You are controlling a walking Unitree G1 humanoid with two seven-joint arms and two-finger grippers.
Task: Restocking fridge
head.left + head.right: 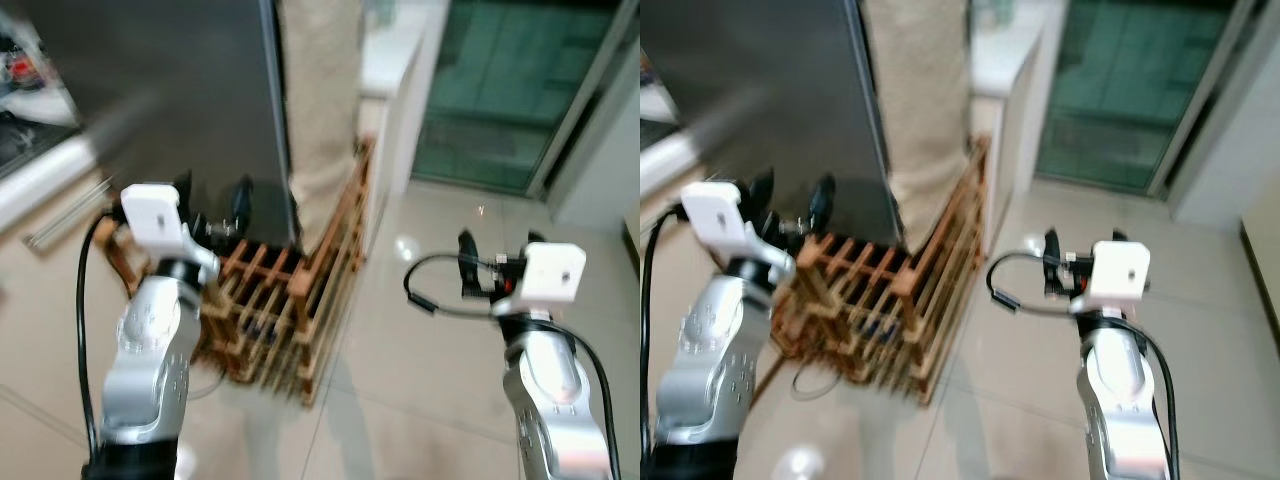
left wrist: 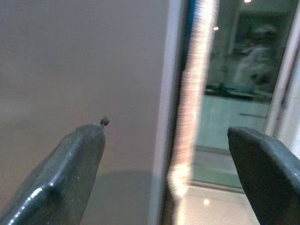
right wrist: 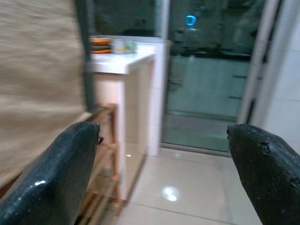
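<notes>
The dark grey fridge (image 1: 170, 100) rises ahead on the left, its door shut. My left gripper (image 1: 212, 200) is raised in front of the fridge's lower corner, open and holding nothing; the left wrist view looks past its fingers (image 2: 70, 164) at the grey door face (image 2: 79, 70). Further right, my right gripper (image 1: 497, 250) is held up over the tiled floor, also open with nothing between its fingers (image 3: 56, 173). The pictures are blurred.
A wooden slatted rack (image 1: 290, 300) stands on the floor under the fridge, with a beige cloth-covered upright (image 1: 320, 110) behind it. A white counter (image 3: 123, 61) with dishes lies beyond. Glass doors (image 1: 510, 90) close off the back right. Pale floor tiles (image 1: 420, 390) stretch between my arms.
</notes>
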